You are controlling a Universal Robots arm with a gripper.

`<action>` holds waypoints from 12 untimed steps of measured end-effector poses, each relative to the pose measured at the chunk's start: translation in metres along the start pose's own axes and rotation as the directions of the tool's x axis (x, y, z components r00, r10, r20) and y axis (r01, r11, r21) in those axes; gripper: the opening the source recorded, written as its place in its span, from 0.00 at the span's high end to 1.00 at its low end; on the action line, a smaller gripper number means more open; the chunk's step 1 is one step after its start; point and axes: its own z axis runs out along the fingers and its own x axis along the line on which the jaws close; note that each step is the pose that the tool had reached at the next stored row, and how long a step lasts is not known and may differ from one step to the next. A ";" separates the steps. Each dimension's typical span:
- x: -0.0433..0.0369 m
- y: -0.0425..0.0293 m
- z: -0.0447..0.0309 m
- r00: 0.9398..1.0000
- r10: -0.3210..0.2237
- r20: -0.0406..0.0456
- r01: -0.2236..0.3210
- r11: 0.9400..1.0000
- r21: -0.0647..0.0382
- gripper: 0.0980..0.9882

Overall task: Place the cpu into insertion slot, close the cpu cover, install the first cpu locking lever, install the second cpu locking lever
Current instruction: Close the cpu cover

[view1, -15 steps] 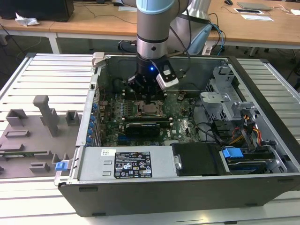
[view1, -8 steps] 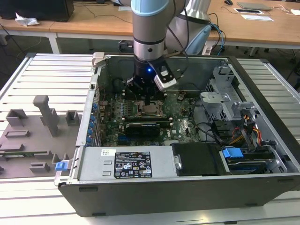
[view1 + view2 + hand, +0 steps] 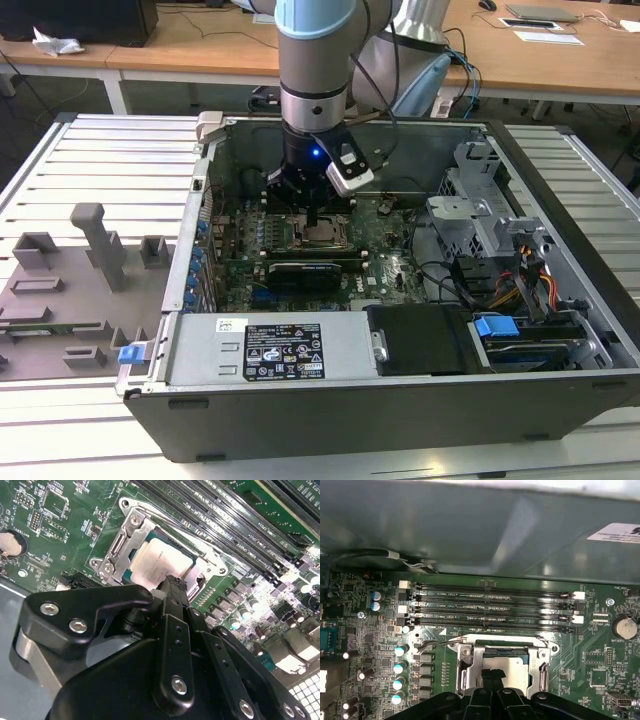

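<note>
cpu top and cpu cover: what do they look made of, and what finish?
cpu: metal top, possibly plated. It looks dull pale grey with a soft, even glare and no mirror reflection.
cpu cover: thin stamped sheet metal, probably steel. It is bright silver, with sharper highlights along its bent edges.
</note>
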 end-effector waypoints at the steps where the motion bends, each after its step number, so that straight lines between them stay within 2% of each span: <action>1: 0.0007 0.0001 0.0003 1.000 0.000 0.003 0.000 1.000 0.000 0.99; 3: 0.0048 0.0000 0.0014 1.000 -0.005 0.012 0.005 1.000 0.000 0.99; 4: 0.0072 0.0001 0.0018 1.000 -0.007 0.014 0.007 1.000 0.000 0.99; 6: 0.0121 -0.0012 0.0042 1.000 -0.015 0.016 0.015 1.000 0.000 0.99; 12: 0.0160 -0.0019 0.0082 0.999 -0.047 0.017 0.047 0.999 -0.001 0.99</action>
